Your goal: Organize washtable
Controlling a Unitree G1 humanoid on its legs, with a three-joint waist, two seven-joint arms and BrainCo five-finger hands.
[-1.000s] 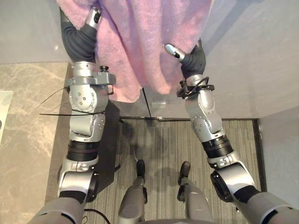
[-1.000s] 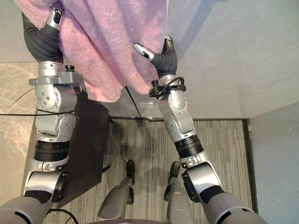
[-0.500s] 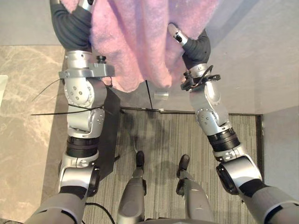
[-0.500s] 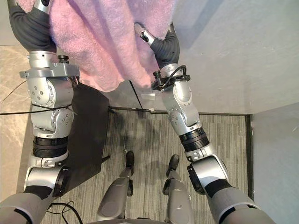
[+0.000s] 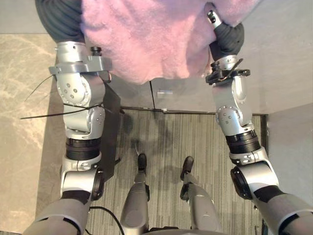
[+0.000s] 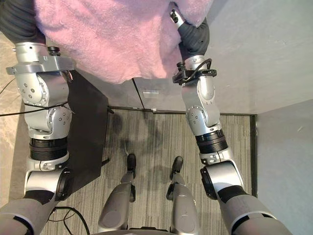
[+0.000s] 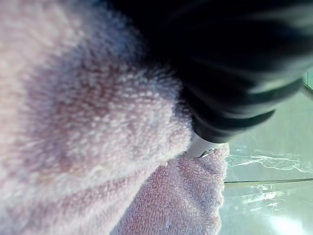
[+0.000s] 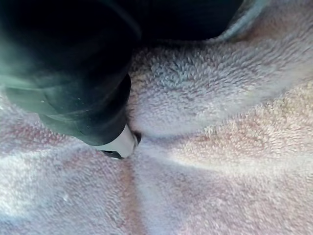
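Towel [image 5: 146,44], pink and plush, hangs its loose hem below your left hand [image 7: 230,83] and right hand [image 5: 213,18], both buried in its top edge and closed; likely light and floppy, so grip its top corners.

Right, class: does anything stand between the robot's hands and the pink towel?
Nothing visible does. The towel lies directly against the left hand and the right hand.

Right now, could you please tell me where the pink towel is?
The pink towel hangs across the top of the eye views, spread between the left hand and the right hand.
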